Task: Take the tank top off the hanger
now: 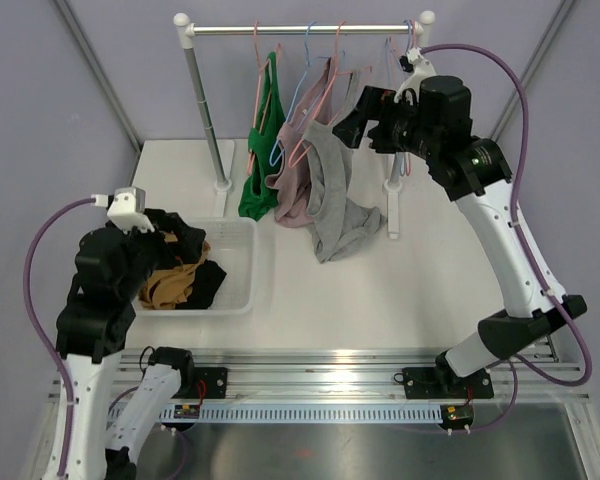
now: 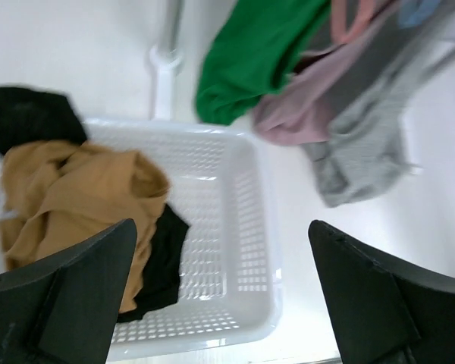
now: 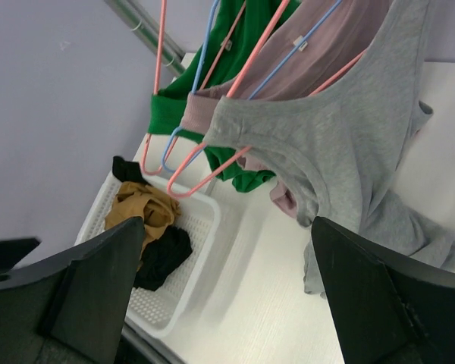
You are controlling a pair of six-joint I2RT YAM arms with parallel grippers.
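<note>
Nearest, the left gripper (image 2: 221,227) hangs wide open over the white basket (image 1: 252,262), with bare table (image 1: 380,300) to its right. Farther back, the right gripper (image 3: 227,221) gapes empty beside the grey tank top (image 1: 332,190), which apparently hangs on a pink hanger (image 3: 212,173).

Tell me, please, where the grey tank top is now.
In the top view, the grey tank top hangs rightmost of the garments on the rack, beside the mauve top and left of the right gripper.

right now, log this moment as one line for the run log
phase: pre-grasp | gray tank top: on pink hanger, untouched | right claw: open, facing it | left claw: open, above basket
</note>
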